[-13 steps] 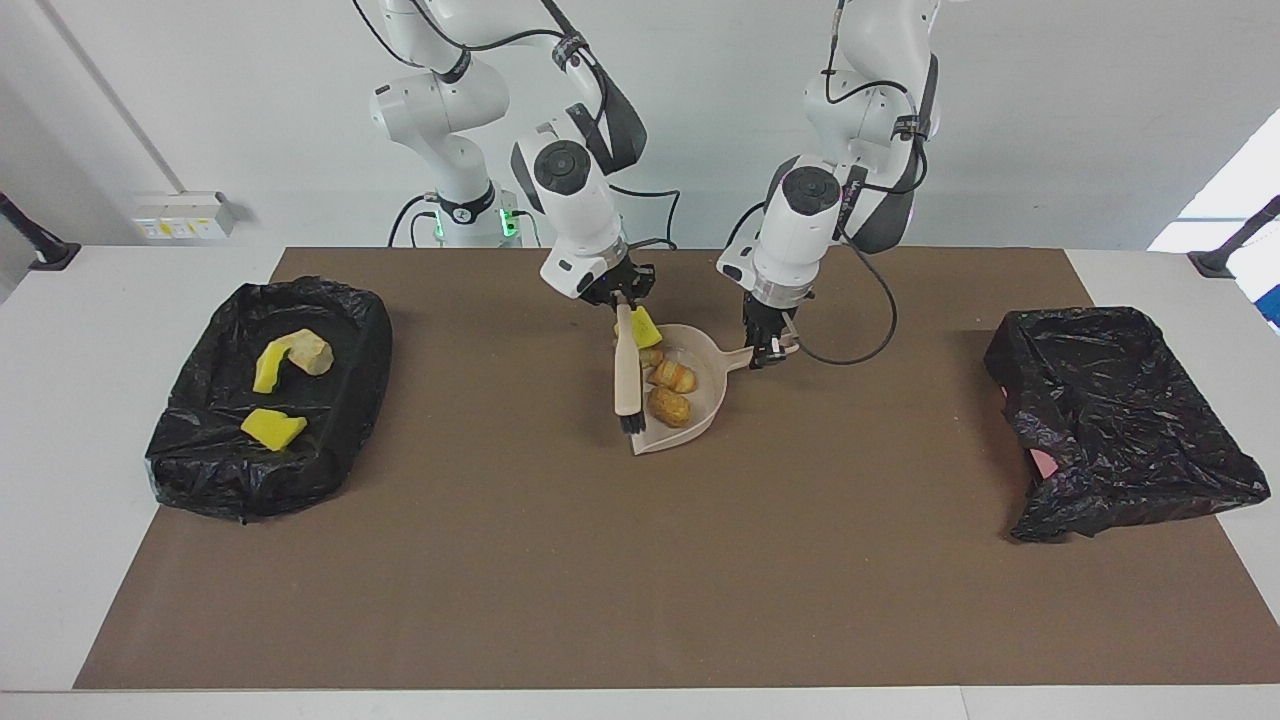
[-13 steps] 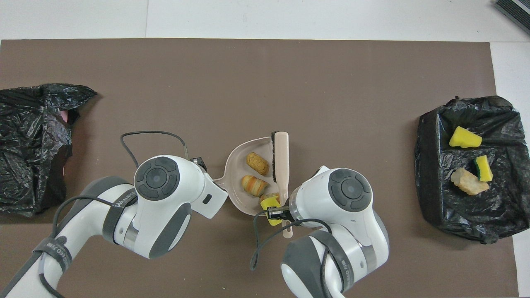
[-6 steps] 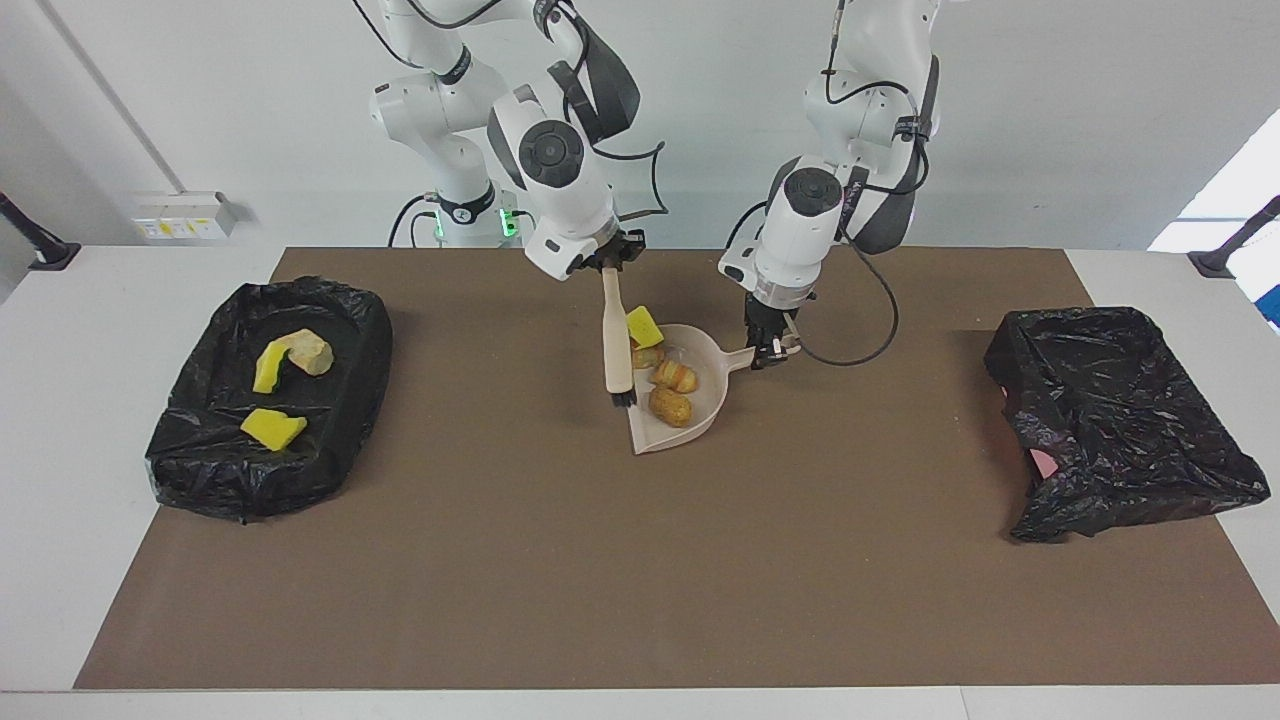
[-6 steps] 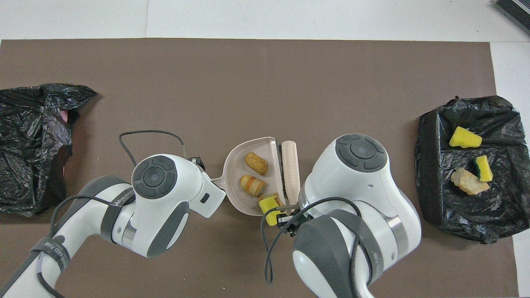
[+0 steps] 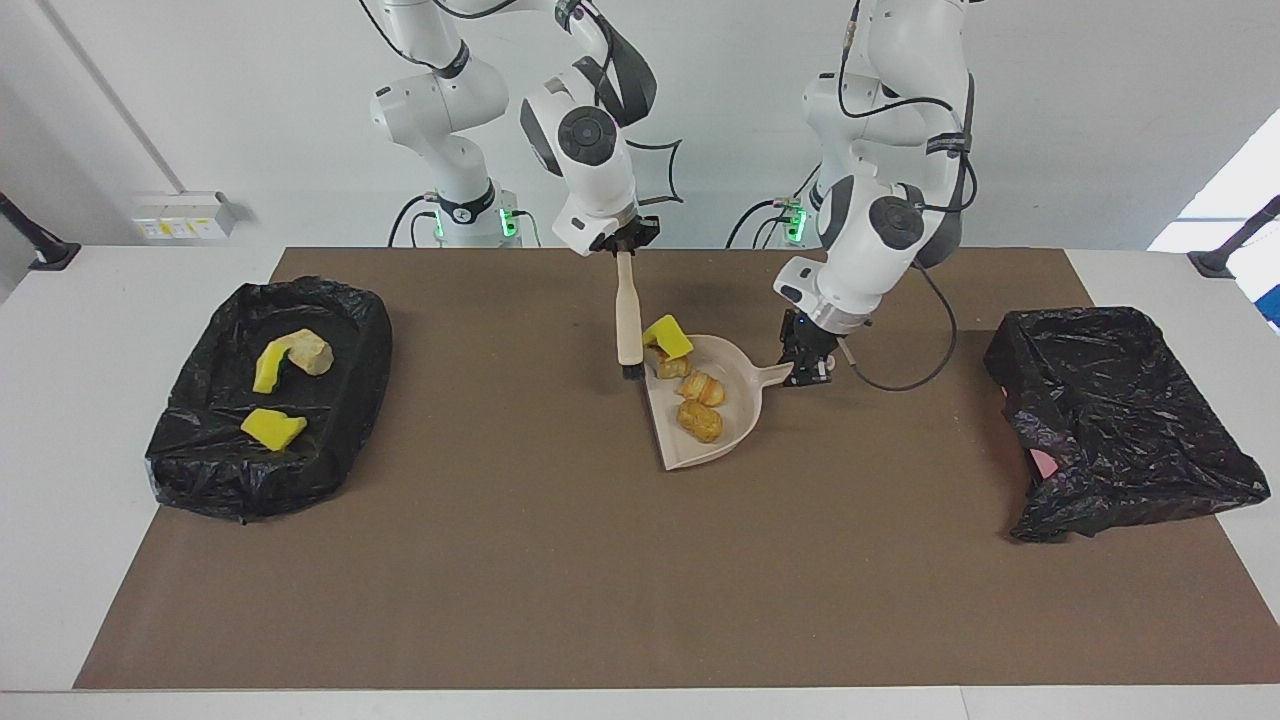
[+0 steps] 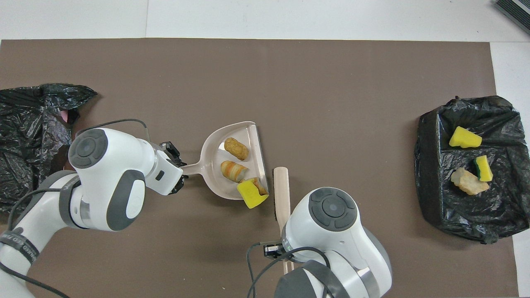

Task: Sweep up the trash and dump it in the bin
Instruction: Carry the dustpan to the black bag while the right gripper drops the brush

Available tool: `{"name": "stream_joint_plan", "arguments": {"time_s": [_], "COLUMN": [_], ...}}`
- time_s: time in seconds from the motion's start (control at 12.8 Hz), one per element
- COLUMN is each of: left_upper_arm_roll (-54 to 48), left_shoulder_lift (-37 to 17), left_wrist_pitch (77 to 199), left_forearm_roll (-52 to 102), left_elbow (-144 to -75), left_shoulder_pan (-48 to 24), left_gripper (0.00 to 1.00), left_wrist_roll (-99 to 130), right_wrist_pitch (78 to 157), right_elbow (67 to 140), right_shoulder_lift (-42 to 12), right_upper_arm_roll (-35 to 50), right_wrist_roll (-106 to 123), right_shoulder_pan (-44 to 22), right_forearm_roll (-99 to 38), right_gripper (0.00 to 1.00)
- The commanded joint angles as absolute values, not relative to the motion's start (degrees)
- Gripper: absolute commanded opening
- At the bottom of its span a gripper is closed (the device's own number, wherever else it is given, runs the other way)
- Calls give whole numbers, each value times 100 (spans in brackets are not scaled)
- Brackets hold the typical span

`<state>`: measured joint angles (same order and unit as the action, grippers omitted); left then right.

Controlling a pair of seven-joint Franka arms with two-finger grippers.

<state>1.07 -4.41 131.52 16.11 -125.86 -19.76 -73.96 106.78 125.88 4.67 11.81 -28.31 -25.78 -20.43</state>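
Brown mat (image 5: 600, 580), white table (image 5: 80, 330)

One camera faces the robots from high; another looks steeply down; both share the mat (image 5: 560, 560).

Two white robot arms are reaching down over the table.
Left gripper (image 5: 808, 362) is pinching shut, wrist angling toward seven o'clock; right gripper (image 5: 622, 240) is clamping shut, pointing toward six.

The right arm's wrist (image 6: 331, 215) hides the brush (image 6: 281, 190) handle's middle.
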Motion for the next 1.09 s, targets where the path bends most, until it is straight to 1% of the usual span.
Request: {"name": "stream_joint_plan", "arguments": {"time_s": [0.0, 0.23, 0.31, 0.39, 0.7, 0.86, 1.01], "left_upper_arm_roll": [62, 53, 44, 53, 53, 53, 53], "left_shoulder_lift": [-667, -922, -975, -1036, -985, -967, -932], "left_wrist_pitch": [12703, 11920, 11709, 11385, 10715, 10635, 10617], "left_forearm_roll": [1872, 1881, 1959, 2308, 3346, 3463, 3594], "left_elbow": [-11982, -11235, -11058, -10857, -10898, -10951, -10995], "left_shoulder_pan": [-1382, -784, -600, -432, 184, 272, 325], "left_gripper": [0, 0, 0, 0, 0, 0, 0], "left_wrist_roll": [-7996, -8401, -8498, -8560, -8499, -8342, -8253], "right_wrist_pitch": [10749, 11099, 11083, 11144, 11206, 11651, 11760], "right_elbow": [12639, 12735, 12770, 12945, 13525, 13745, 13755], "right_shoulder_lift": [597, 642, 615, 580, 747, 704, 624], "right_upper_arm_roll": [1178, 1187, 1204, 1204, 1187, 1195, 1195], "right_wrist_roll": [-3512, -3867, -3893, -3859, -3402, -3463, -3489], "right_shoulder_pan": [-2593, -2847, -2909, -3188, -3234, -3313, -3358], "right_forearm_roll": [-2145, -2118, -2118, -2118, -2083, -2083, -2083], "right_gripper": [0, 0, 0, 0, 0, 0, 1]}}
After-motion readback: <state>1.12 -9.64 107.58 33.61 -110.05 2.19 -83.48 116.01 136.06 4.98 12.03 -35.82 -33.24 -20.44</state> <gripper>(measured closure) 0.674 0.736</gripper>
